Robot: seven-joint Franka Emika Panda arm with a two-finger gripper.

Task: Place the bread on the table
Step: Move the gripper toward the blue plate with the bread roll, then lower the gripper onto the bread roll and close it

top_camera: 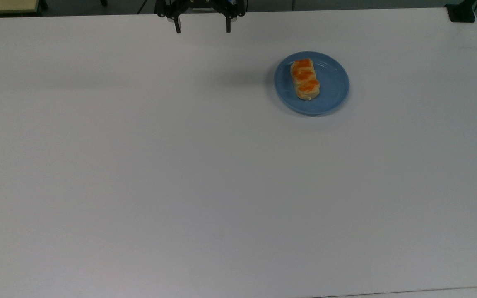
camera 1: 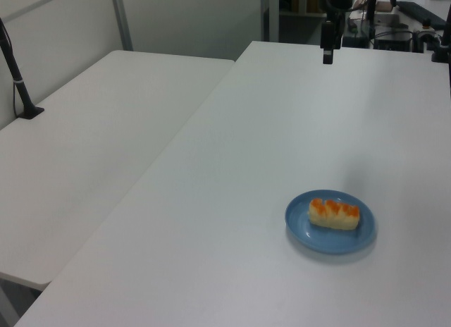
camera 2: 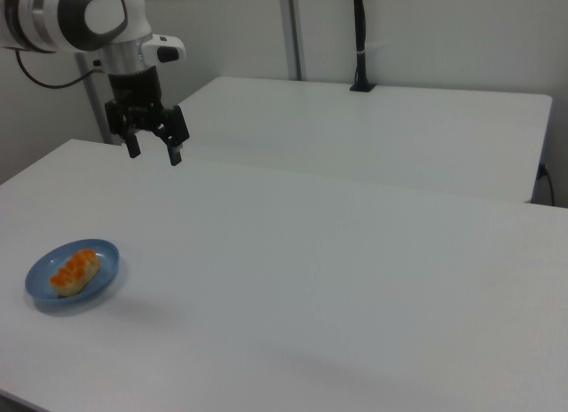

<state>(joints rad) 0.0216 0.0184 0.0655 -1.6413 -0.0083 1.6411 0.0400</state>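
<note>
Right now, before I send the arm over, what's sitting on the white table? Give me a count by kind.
Bread roll, pale tan with orange patches: 1, the bread, lying on the plate.
Round blue plate: 1, the plate, resting on the table.
Total: 2 things.
The end effector hangs open at the top view's upper edge, apart from both.

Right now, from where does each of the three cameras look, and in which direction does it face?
Top view: overhead, looking down on the table; the open gripper shows at the top edge.
Left view: raised, at the bread's end, looking along the table toward the gripper.
Right view: raised, at the opposite end; arm and gripper visible.
All share the bread on the blue plate.
</note>
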